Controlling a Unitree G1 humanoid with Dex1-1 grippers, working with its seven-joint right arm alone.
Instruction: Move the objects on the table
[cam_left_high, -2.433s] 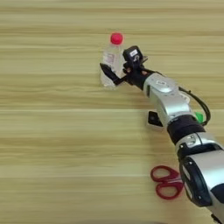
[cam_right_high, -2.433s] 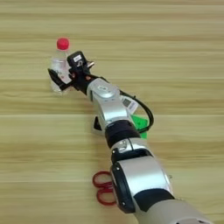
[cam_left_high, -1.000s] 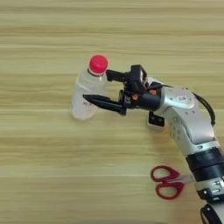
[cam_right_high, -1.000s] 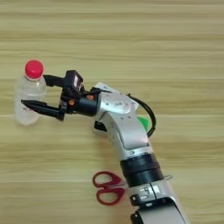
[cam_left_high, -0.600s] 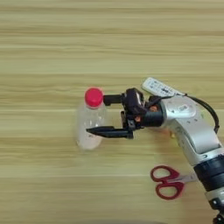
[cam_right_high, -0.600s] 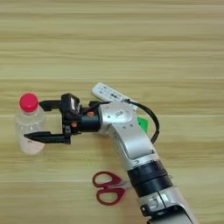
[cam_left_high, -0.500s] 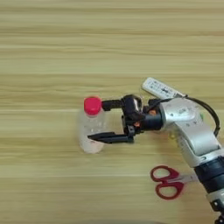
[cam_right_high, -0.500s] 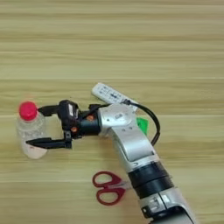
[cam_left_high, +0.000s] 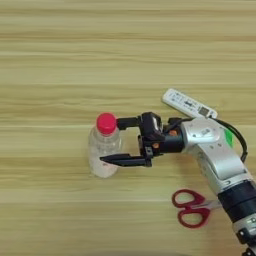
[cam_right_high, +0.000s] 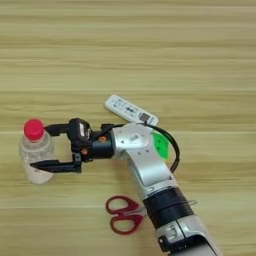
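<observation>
1. Left eye view: clear red-capped plastic bottle (cam_left_high: 104, 147) upright on the table (cam_left_high: 60, 60), slightly left of centre, cap toward 12 o'clock.
2. Right gripper (cam_left_high: 116, 141) reaching in from 3 o'clock, two black fingers (cam_left_high: 122, 160) part shut and straddling the bottle: one at the neck just under the cap, the other low against the near side of the body. Whether the pads press the plastic or only bracket it: cannot tell. Judged as clamped on the bottle rather than open around it.
3. Key relation: bottle at 9 o'clock from the wrist, sitting between the fingertips, its long axis vertical and crossing the line of the fingers. Any closing runs along the 12-to-6 line, any pulling back along the 3-to-9 line.
4. White remote (cam_left_high: 189, 104) at 2 o'clock from the bottle, beyond the silver forearm (cam_left_high: 215, 160), long axis slanting from upper left to lower right.
5. Red-handled scissors (cam_left_high: 192, 207) at 4 o'clock from the bottle, just beside the forearm, well apart from the bottle.
6. Risk, as a judgement: light, tall bottle, easily tipped by an uneven squeeze or a sideways drag.
</observation>
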